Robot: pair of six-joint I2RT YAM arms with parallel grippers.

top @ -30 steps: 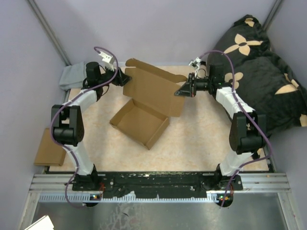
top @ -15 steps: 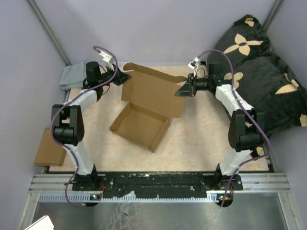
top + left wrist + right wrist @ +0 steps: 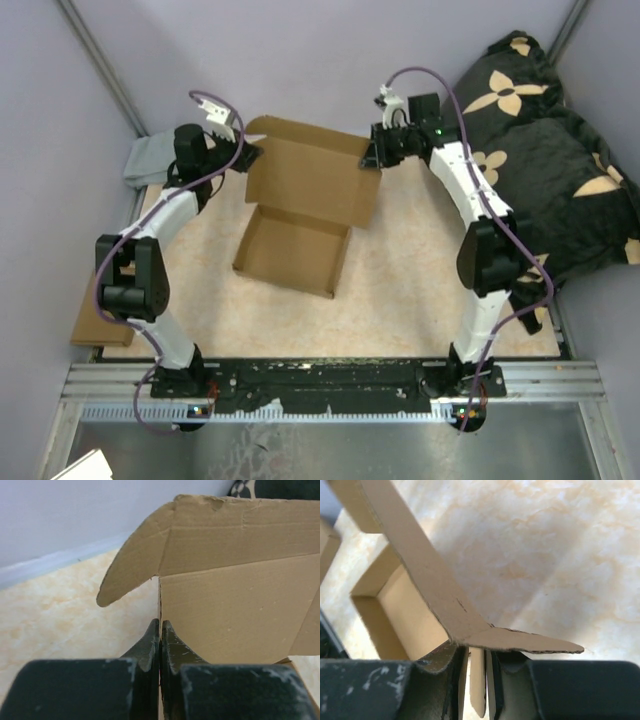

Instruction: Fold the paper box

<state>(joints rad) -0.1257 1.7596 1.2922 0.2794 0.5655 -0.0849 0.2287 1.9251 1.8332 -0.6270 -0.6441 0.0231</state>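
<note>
Looking down from the top camera, I see the large plain brown cardboard mailer box (image 3: pixel 292 250) sitting on the beige marbled table (image 3: pixel 420 290) toward 12 o'clock, its tray flat and its lid standing up along the far side. My left gripper (image 3: pixel 250 155) is clenched on the lid's 10 o'clock corner. My right gripper (image 3: pixel 372 158) is closing on the lid's flap at 2 o'clock.

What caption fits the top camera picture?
The left hand pinches the raised lid of the paper box while the right hand closes on it.
</note>
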